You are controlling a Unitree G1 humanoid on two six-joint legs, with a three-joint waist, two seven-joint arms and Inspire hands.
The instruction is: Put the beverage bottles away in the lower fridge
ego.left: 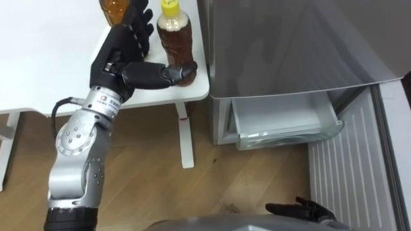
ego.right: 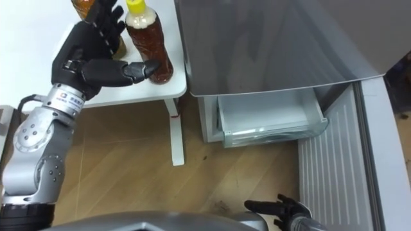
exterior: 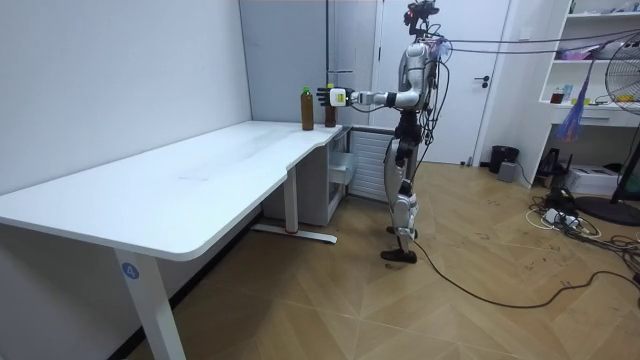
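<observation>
One bottle (ego.left: 174,42) on the desk (ego.left: 51,64) meets the spread left robot hand (ego.left: 119,58); its fingers (ego.left: 136,25) should wrap squarely before lifting.

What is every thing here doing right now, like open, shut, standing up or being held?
yellow-capped bottle: upright on the table corner, cap on, not lifted.
second bottle: upright on the table, behind the left hand.
left hand: open, fingers straight, thumb at the yellow-capped bottle's base.
right hand: open, low down, holding nothing.
fridge drawer: pulled out, looks empty.
lower fridge door: swung open.
</observation>
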